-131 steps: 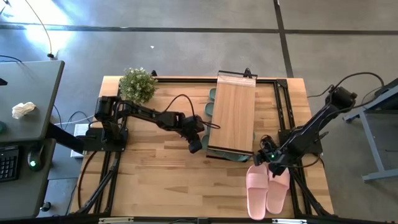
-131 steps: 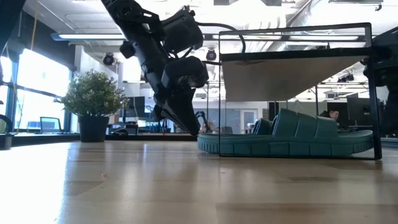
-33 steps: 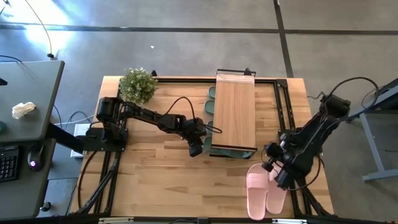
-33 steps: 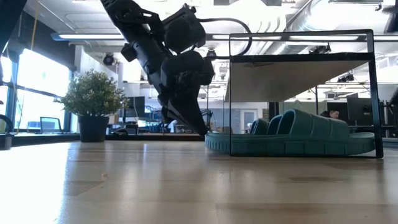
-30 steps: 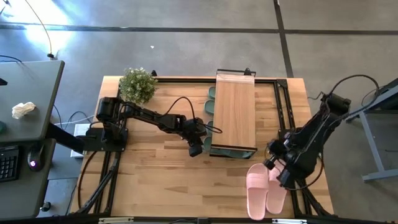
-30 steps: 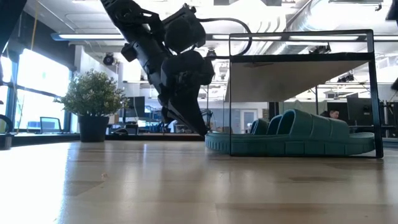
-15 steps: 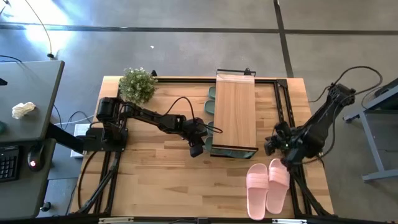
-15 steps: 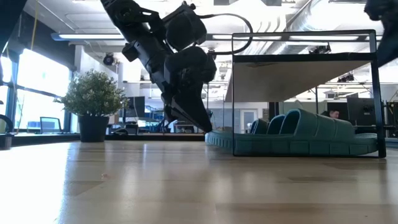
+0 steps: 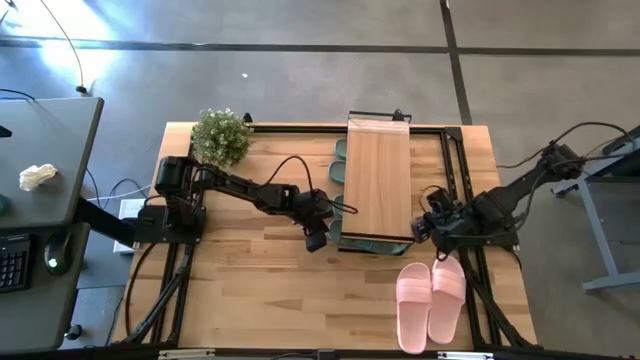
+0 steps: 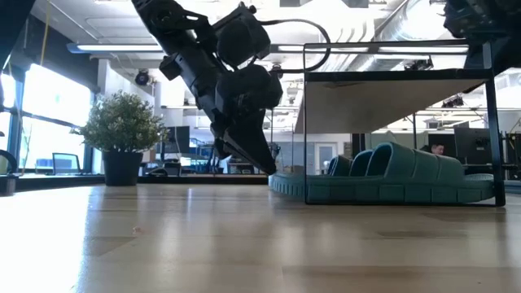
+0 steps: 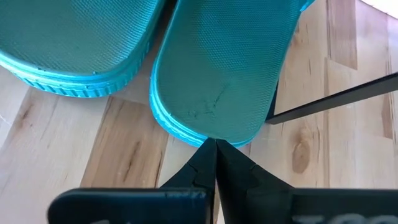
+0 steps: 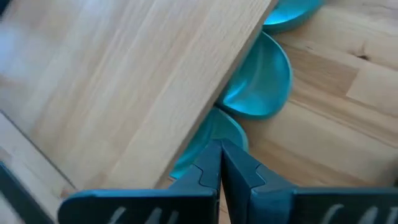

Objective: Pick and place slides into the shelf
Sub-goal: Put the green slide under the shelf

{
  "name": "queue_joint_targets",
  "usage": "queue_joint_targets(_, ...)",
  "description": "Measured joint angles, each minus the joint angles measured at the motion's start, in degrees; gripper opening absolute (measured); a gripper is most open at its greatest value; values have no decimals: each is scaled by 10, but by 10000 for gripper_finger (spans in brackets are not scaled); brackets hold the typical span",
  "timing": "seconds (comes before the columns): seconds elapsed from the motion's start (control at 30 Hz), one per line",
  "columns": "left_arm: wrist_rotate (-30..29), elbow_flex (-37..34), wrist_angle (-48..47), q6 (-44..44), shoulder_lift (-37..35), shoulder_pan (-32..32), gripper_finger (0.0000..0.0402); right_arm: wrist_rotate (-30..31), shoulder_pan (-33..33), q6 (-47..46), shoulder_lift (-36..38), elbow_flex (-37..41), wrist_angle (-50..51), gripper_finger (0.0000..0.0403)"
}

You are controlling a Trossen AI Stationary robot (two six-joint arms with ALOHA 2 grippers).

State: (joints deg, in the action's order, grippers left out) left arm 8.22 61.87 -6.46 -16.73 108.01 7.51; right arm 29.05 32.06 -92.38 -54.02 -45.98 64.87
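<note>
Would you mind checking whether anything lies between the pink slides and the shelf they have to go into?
Nothing lies on the wood between the pink slides and the shelf. The shut right gripper hangs beside the shelf's near corner, above that stretch.

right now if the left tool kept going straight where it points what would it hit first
Most likely the green slide directly ahead. The shut left tool points at that slide's rounded end, tip at its rim or touching it; contact is hard to confirm. The slide lies partly under the shelf.

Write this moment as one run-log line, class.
left claw: shut, tip at green rubbery slide heel | right claw: shut, beside light-wood shelf | pale pink slides: on table, unshelved
</note>
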Motion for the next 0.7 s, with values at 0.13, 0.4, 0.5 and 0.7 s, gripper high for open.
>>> queue_joint_targets(0.13,-1,0,0,0,0,0,0,-17,-32,41,0,0,-20,0)
queue_joint_targets(0.4,-1,0,0,0,0,0,0,-41,-72,100,-5,0,-44,0)
queue_joint_targets(0.5,-1,0,0,0,0,0,0,-41,-75,114,-5,0,-46,0)
queue_joint_targets(0.7,-1,0,0,0,0,0,0,-40,-78,119,-5,0,-48,0)
